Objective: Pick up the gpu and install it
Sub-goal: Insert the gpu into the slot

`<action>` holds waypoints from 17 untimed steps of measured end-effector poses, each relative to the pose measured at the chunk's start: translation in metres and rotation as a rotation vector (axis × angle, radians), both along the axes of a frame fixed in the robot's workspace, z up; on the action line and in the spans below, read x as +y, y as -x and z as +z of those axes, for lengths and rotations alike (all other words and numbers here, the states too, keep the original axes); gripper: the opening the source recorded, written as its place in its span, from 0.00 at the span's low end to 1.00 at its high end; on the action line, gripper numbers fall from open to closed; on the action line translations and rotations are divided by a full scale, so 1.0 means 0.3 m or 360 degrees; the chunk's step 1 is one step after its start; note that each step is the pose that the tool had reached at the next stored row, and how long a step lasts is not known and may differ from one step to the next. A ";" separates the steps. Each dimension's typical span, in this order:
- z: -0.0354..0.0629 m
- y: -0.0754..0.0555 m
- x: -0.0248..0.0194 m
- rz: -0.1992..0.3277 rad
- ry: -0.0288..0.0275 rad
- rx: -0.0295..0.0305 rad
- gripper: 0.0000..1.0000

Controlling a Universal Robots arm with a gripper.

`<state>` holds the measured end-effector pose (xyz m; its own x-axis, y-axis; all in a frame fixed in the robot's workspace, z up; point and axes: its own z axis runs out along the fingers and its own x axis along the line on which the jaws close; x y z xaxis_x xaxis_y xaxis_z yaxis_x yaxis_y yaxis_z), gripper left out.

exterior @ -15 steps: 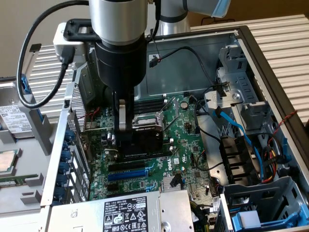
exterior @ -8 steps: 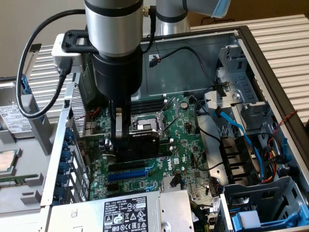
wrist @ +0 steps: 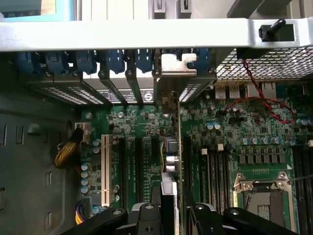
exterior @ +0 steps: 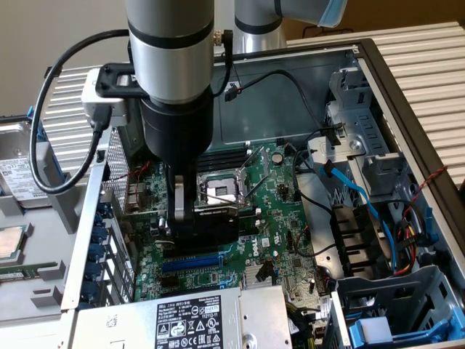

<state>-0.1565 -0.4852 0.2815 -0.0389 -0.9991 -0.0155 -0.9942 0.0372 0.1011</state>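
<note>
The gpu (exterior: 216, 227) stands upright on edge, low over the green motherboard (exterior: 280, 218) inside the open computer case, its black shroud facing the exterior view's front. My gripper (exterior: 195, 217) is shut on it from above. In the wrist view the gpu (wrist: 179, 147) appears edge-on as a thin green board running away from my gripper (wrist: 171, 211). Its silver end bracket (wrist: 178, 66) reaches the case's rear slot openings. The card's lower edge sits among the expansion slots; whether it is pressed into one I cannot tell.
A blue expansion slot (exterior: 190, 263) lies just in front of the card and the CPU socket (exterior: 218, 190) just behind it. A labelled power supply (exterior: 192, 320) borders the front. Drive cage (exterior: 370, 145) and blue cables (exterior: 372, 209) crowd the exterior view's right. A red wire (wrist: 264, 105) loops near the rear ports.
</note>
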 end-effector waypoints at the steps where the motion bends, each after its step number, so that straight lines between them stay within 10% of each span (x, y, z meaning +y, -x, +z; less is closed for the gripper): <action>1: -0.006 0.001 0.000 0.0000 0.00001 -0.00006 0.27; 17: -0.034 0.008 0.001 0.0000 0.00002 -0.00217 0.27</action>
<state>-0.1588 -0.4848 0.2714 -0.0389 -0.9991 -0.0160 -0.9955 0.0373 0.0875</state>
